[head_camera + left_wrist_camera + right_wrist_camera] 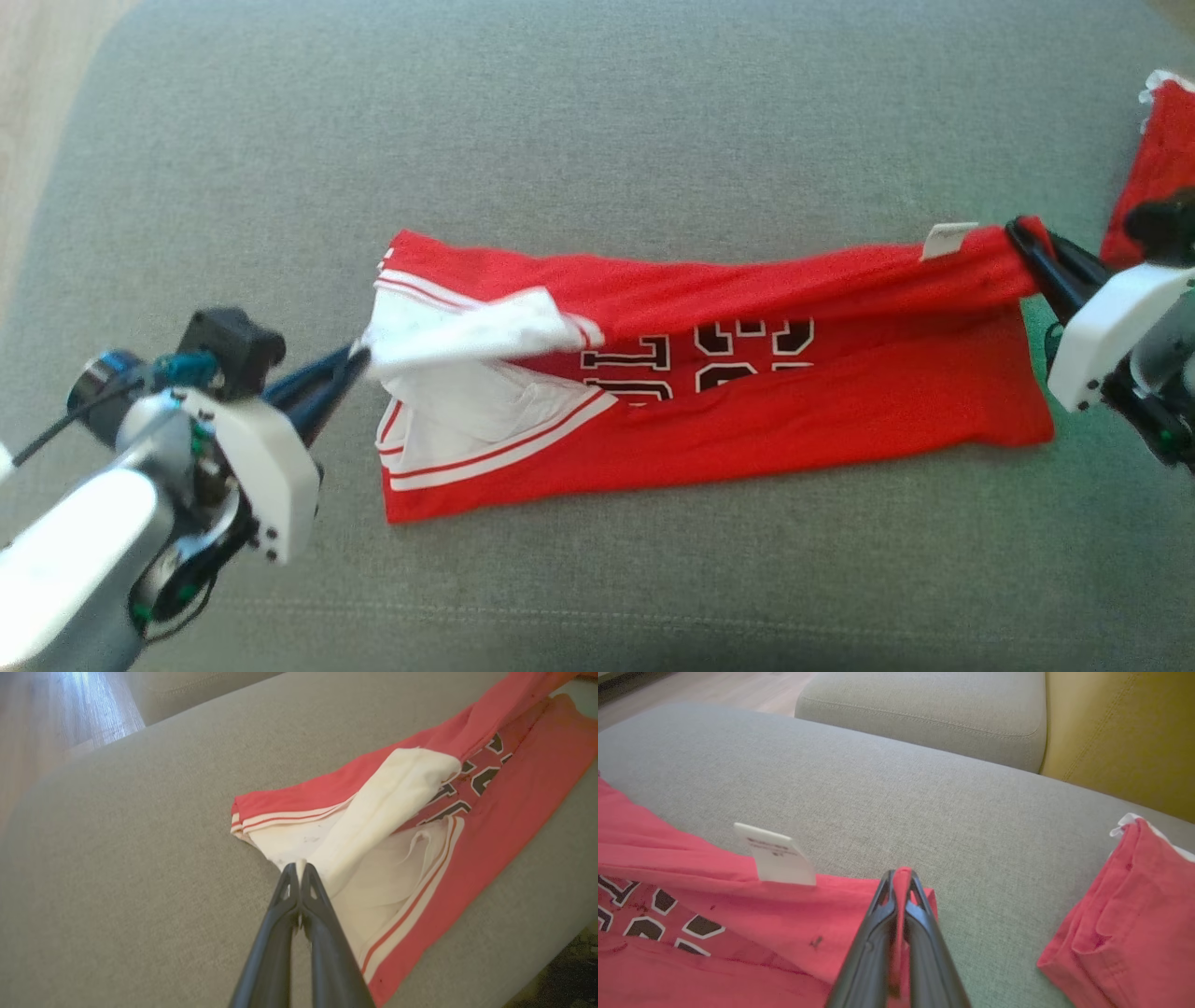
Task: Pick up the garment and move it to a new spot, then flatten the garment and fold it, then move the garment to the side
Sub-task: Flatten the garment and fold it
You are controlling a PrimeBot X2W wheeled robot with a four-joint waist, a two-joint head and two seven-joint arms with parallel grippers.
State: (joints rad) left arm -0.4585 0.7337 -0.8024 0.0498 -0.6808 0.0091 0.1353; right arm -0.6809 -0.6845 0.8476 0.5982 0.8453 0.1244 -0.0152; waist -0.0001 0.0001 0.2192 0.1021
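Black, white-edged block characters (695, 362) on the red garment (840, 411), half-folded, illegible; white tag (948, 240) print blurred

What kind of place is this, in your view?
Likely a home living room: a grey upholstered sofa cushion, a yellow upholstered seat and a wooden floor. The garment lies on the cushion.

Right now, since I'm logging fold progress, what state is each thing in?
garment: partly folded over lengthwise, upper edge pulled taut between both grips.
left fingers: shut on the garment's white end.
right fingers: shut on the garment's red corner.
label: sticking up from the garment's edge.
second red garment: folded, lying apart.
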